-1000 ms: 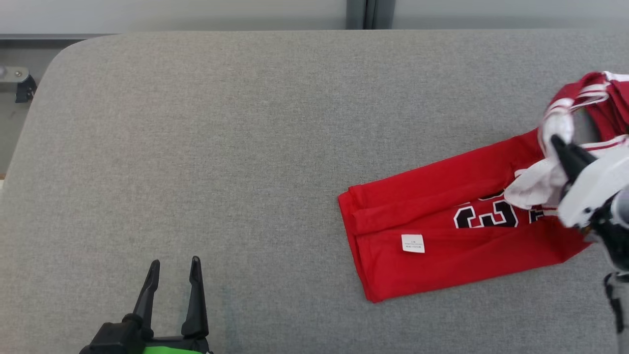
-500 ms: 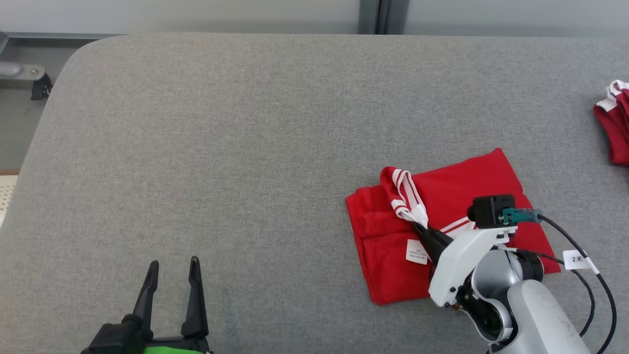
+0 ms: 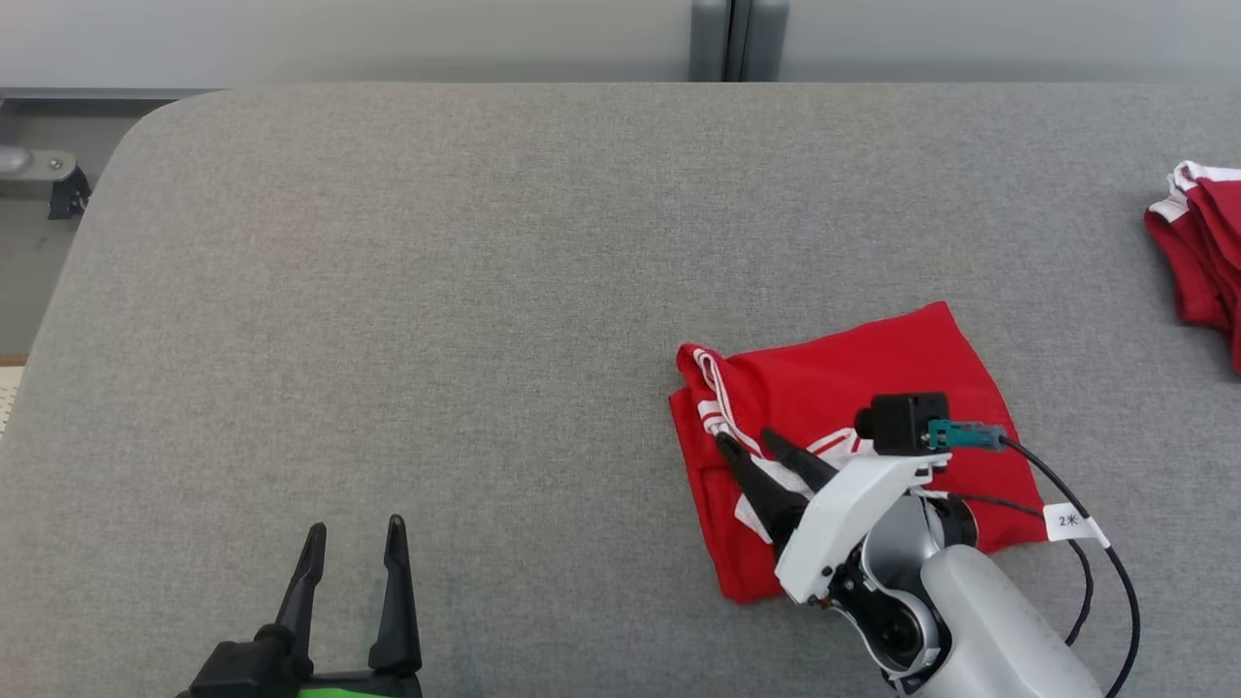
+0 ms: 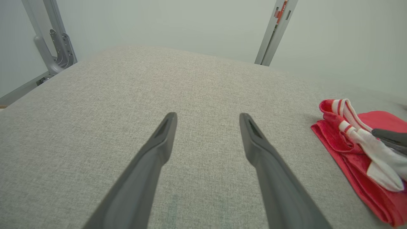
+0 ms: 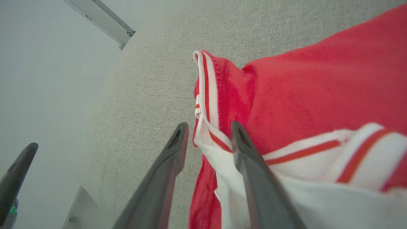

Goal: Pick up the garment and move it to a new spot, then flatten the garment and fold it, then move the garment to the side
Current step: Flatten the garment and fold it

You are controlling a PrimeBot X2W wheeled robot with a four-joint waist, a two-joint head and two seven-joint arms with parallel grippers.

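The garment (image 3: 873, 388) is seen lying on the grey surface (image 3: 436, 291) as a compact red bundle, doubled over on itself, directly beneath and just ahead of the right fingers (image 3: 756, 485). Those fingers are spread, with a clear gap between them. In the right wrist view the white-and-red striped trim (image 5: 210, 127) is draped loosely under and between the tips rather than pinched, so nothing is judged to be held. The left fingers (image 3: 391, 591) are spread wide as well, poised over bare surface with nothing between them, and the garment is found well off to their right.

From this layout, the pick-up, the move to a new spot and the flattening are judged to be done. The fold itself appears largely made, as several layered edges are stacked at the end of the bundle nearest the right fingertips. It is not tidy, though: the trim is spilled across the top layer and curled up at the corner just past the tips. What is left is judged to be a tucking-in of that trim, if wanted, and then the last step, the moving of the bundle to the side, for which a fresh grip would be needed. A second red heap (image 3: 1197, 252) lies far off to the right of the right fingers; whether it marks the destination cannot be told.
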